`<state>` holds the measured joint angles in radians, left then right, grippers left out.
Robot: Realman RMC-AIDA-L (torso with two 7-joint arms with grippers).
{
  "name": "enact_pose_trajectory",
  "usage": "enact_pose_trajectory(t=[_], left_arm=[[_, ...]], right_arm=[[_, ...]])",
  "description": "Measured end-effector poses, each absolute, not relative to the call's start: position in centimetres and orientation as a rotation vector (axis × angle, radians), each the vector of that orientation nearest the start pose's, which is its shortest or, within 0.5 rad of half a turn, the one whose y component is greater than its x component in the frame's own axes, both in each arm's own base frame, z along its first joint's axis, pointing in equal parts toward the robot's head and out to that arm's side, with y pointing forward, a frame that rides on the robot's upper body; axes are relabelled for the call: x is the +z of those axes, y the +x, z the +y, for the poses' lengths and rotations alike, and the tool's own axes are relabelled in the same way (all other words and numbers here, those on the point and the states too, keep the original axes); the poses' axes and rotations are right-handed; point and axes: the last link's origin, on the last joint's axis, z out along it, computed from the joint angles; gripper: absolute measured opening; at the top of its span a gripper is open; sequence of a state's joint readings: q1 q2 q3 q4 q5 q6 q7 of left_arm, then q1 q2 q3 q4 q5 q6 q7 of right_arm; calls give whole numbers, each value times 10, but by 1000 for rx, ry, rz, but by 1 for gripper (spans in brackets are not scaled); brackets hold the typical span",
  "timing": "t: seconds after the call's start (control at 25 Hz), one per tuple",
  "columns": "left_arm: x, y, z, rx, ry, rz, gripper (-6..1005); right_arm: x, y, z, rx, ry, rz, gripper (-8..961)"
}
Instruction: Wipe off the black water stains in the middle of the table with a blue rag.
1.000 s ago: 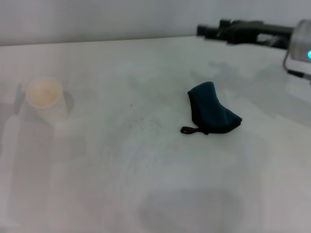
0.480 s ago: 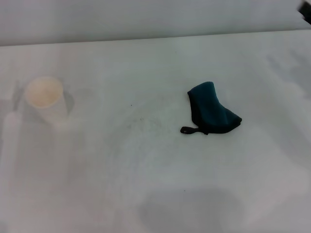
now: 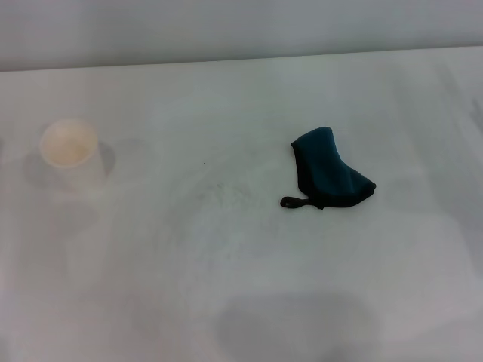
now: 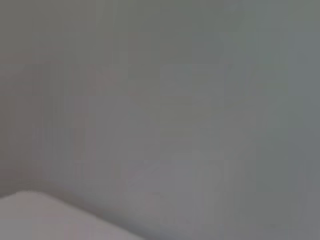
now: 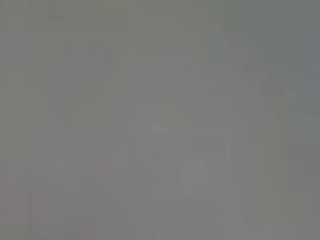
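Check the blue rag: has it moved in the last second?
No. The blue rag lies crumpled at the same spot on the table, equally far right of the white cup.

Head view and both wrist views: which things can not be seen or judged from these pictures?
- Both grippers: outside the head view; the wrist views show only blank grey, so open or shut is unknown.
- Black water stains: the head view shows only faint specks on the table left of the blue rag; too small to judge.
- Underside of the crumpled rag: hidden by its own folds.
- Inside of the white cup: too washed out to tell contents.
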<state>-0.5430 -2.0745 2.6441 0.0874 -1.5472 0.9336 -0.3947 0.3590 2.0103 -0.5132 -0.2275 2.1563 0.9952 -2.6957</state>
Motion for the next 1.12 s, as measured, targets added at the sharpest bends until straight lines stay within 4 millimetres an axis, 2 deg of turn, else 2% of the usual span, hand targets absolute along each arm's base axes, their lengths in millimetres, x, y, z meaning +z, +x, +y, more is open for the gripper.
enact_pose_trajectory(t=[0.64,1.04,1.12], left_arm=[[-6,-374,351,-679,-1283,-1063,887],[-4,-364,344,-706,-1397,-924,889],[-3,-363,337,-730,-1409,-886,889]], right_arm=[[74,412,325,453,-1487,657,870],[67,419,315,453,-1470,704,870],[68,420,314,453,-1458,709,870]])
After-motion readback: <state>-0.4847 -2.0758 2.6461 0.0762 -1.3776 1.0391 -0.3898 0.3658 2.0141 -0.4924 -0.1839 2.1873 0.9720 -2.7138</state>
